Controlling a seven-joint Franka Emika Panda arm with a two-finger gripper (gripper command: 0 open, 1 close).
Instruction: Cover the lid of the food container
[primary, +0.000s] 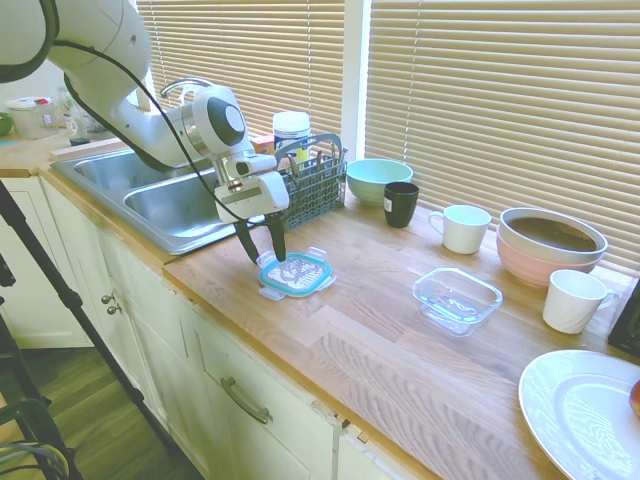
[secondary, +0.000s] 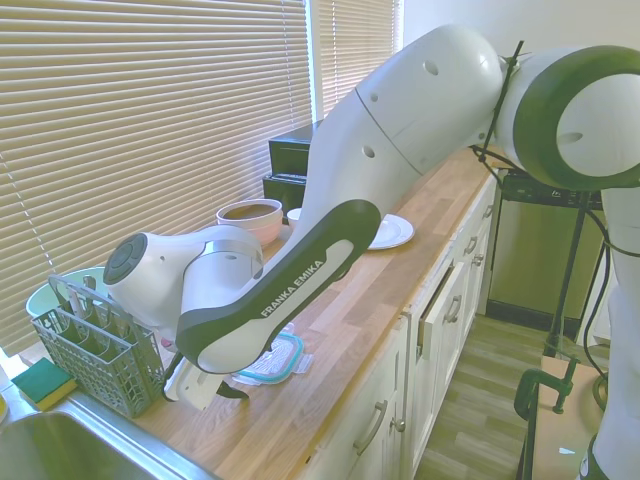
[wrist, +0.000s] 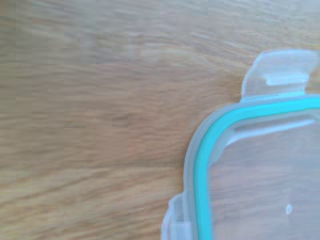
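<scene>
On the wooden counter (primary: 380, 340), beside the steel sink (primary: 150, 195), the lid (primary: 296, 273) was seen lying flat, its teal-blue rim turned up and its clear snap tabs spread at the sides. The jaws (primary: 261, 243) were held just above the lid's sink-side edge, pointed down at a slant with a moderate gap between the two dark fingers (primary: 277, 240); nothing was gripped between them. Whether the fingertips touched the lid could not be told for certain, since the first exterior view showed them ending right at its rim. From the second exterior view most of the jaws were hidden behind the arm, and only part of the lid (secondary: 272, 362) was shown beneath it. One corner of the lid (wrist: 250, 175) with a tab was caught close up in the wrist view against bare wood.

The food container (primary: 457, 297) was seen standing upright and open well apart from the lid, further along the counter. A grey cutlery basket (primary: 315, 180) was placed just behind the jaws, with a mint-green bowl (primary: 378, 179), a black cup (primary: 401, 203) and a white mug (primary: 463, 228) ranged along the blinds. A pink bowl (primary: 550, 248) was seen beyond them.
</scene>
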